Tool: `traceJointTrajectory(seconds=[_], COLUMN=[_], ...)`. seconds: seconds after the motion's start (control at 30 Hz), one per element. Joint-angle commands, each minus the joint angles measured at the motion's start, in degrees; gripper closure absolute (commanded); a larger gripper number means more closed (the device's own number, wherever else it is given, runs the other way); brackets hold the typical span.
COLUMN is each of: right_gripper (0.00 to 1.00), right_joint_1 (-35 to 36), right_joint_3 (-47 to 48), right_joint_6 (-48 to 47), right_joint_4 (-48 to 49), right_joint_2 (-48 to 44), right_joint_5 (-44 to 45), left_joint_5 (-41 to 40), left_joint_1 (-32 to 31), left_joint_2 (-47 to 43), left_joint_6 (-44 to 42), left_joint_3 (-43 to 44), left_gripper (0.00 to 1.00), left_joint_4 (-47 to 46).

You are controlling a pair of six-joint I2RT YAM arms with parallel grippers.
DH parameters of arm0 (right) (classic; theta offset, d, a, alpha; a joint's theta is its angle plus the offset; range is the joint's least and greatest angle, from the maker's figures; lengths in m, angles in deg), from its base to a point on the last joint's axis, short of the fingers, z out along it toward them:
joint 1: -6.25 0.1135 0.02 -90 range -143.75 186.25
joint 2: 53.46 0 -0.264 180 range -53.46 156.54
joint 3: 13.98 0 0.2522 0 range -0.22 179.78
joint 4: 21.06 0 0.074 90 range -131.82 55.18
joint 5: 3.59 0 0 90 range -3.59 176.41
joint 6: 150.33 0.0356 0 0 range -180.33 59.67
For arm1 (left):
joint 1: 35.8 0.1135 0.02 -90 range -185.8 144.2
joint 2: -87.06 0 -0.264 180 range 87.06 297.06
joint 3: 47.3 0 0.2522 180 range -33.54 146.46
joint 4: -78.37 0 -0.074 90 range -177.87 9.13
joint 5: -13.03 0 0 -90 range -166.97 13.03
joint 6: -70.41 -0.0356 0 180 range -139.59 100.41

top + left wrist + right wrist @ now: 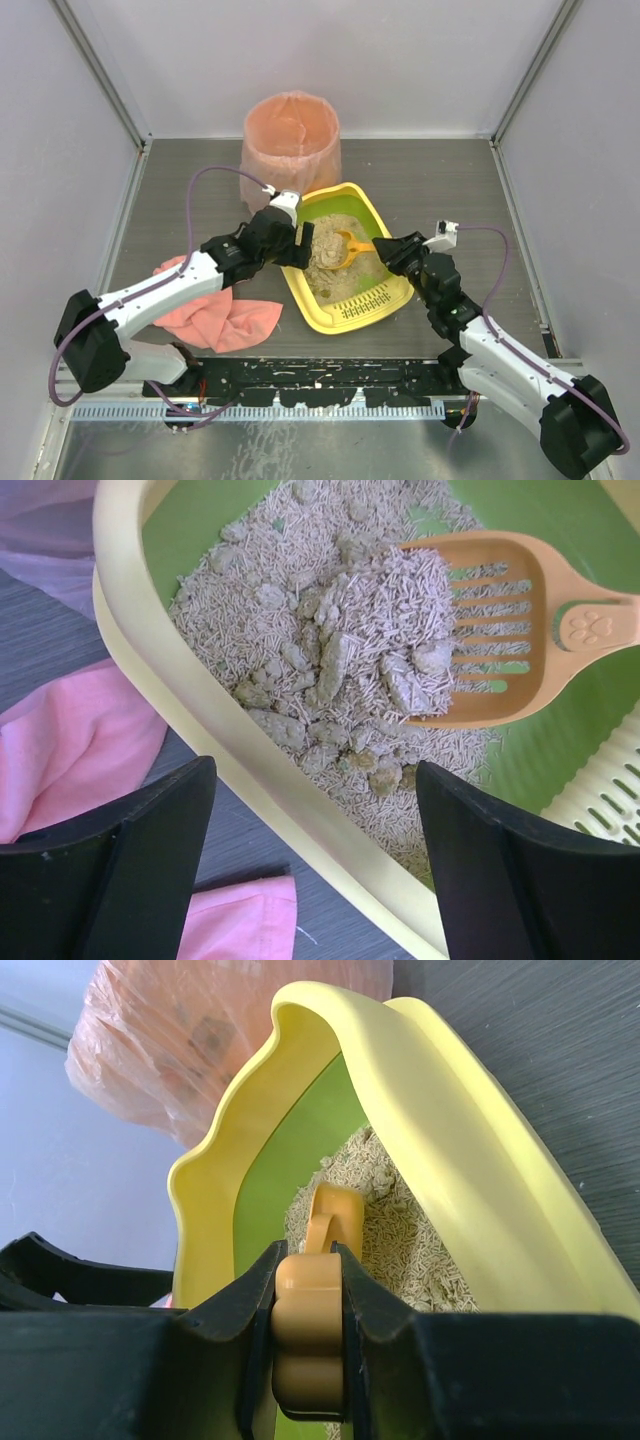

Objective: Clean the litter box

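Observation:
The yellow litter box (296, 296) lies mid-table with a lime-green inside, beige litter (326, 262) and a slotted grate (365, 306) at its near end. It also shows in the left wrist view (190, 695) and the right wrist view (460, 1150). My right gripper (307, 1305) is shut on the handle of the orange scoop (352, 247). The scoop's slotted blade (490, 630) is held above the litter with clumps (400, 665) on it. My left gripper (315, 870) is open, its jaws straddling the box's left rim without touching it.
A tall round pink-lined bin (291, 140) stands just behind the box. A pink cloth (222, 315) lies on the table left of the box, under my left arm. The enclosure walls stand at the left, right and back.

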Motion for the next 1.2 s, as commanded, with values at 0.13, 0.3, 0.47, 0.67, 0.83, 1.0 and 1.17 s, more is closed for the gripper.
traceJointTrajectory(seconds=[0.13, 0.3, 0.47, 0.67, 0.83, 1.0, 1.17], right_gripper=[0.99, 0.99, 1.00, 0.99, 1.00, 0.99, 0.99], right_joint_1=[-0.83, -3.77, -8.91, -14.69, -20.71, -26.03, -29.88], right_joint_3=[3.54, 3.48, 2.64, 1.42, -1.76, -5.51, -7.53], right_joint_6=[0.53, 1.40, 3.30, 5.67, 11.68, 18.77, 24.44], right_joint_4=[0.25, 0.25, 1.61, 5.60, 13.62, 27.14, 37.20], right_joint_2=[-3.31, -4.57, -4.54, -4.24, -2.43, 2.61, 7.53], right_joint_5=[0.25, -3.15, -9.17, -17.82, -25.99, -33.11, -38.47], left_joint_5=[-0.28, -0.53, -2.24, -3.82, -3.71, -3.72, -3.69], left_joint_1=[1.31, 2.98, 3.92, 4.38, 4.38, 4.36, 4.38], left_joint_2=[-7.39, -10.76, -14.05, -16.40, -18.25, -19.76, -20.86], left_joint_6=[-2.06, -3.57, -5.61, -7.18, -8.14, -9.85, -11.04], left_joint_3=[3.91, 3.85, 3.91, 4.19, 5.46, 7.24, 7.87], left_gripper=[0.09, 0.06, 0.05, 0.04, 0.04, 0.04, 0.04], left_joint_4=[0.06, 2.19, 4.03, 5.52, 7.33, 9.58, 10.62])
